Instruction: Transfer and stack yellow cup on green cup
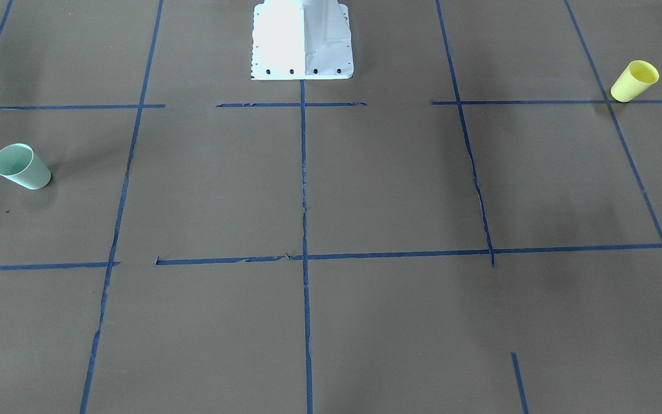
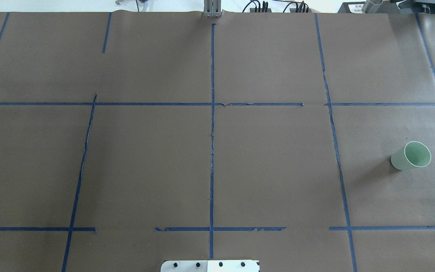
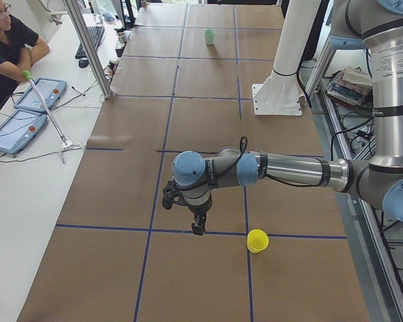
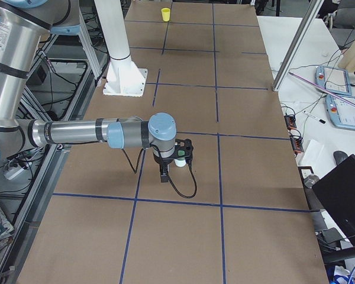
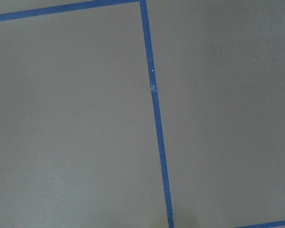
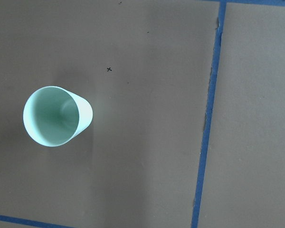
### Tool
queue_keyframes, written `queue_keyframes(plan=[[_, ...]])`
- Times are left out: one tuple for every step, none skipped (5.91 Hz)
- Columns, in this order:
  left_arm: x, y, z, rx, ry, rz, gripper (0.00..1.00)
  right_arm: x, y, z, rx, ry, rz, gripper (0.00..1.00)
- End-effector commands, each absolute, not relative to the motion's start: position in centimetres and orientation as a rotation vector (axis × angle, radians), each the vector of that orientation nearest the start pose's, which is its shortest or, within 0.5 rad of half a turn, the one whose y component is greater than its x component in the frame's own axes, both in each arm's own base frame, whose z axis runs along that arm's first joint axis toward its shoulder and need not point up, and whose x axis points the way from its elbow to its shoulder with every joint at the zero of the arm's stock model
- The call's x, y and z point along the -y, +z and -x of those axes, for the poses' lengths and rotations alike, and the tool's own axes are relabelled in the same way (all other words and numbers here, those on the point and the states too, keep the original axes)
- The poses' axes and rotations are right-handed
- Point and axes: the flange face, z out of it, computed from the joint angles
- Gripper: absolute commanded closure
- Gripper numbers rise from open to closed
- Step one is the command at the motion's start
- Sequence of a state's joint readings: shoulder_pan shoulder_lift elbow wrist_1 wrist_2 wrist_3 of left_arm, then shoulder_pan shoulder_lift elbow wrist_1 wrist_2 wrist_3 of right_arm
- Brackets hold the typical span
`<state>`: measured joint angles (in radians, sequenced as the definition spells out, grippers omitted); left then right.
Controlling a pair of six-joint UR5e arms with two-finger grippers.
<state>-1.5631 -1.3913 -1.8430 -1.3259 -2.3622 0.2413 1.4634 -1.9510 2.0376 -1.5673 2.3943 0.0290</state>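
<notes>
The yellow cup (image 1: 634,81) stands upright on the brown table on my left side; it also shows in the exterior left view (image 3: 257,240). It is out of the overhead view. The green cup (image 1: 22,166) stands upright on my right side and shows in the overhead view (image 2: 411,155) and, from above, in the right wrist view (image 6: 55,116). My left gripper (image 3: 198,227) hangs above the table beside the yellow cup, apart from it. My right gripper (image 4: 164,173) hangs next to the green cup (image 4: 180,161). I cannot tell whether either gripper is open or shut.
The white robot base (image 1: 302,40) stands at the table's middle edge. Blue tape lines (image 2: 212,132) divide the brown paper. An operator (image 3: 7,47) sits at a side desk with tablets (image 3: 17,131). A metal post (image 3: 87,47) stands at the table's far edge.
</notes>
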Motion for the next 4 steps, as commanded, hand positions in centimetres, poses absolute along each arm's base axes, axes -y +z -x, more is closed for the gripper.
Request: queue_keyframes(plan=[[40.04, 62.88, 6.01, -0.79, 0.188, 0.032, 0.0, 33.89, 58.04, -2.54, 0.809, -0.129, -0.066, 0.0], [40.0, 62.92, 6.03, -0.787, 0.188, 0.03, 0.0, 33.87, 58.02, -2.46, 0.814, -0.128, -0.063, 0.0], [40.06, 62.33, 6.02, -0.787, 0.186, 0.021, 0.0, 33.73, 58.22, -2.53, 0.814, -0.125, -0.058, 0.0], [40.22, 62.13, 5.97, -0.785, 0.191, 0.016, 0.0, 33.53, 58.35, -2.47, 0.818, -0.124, -0.051, 0.0]])
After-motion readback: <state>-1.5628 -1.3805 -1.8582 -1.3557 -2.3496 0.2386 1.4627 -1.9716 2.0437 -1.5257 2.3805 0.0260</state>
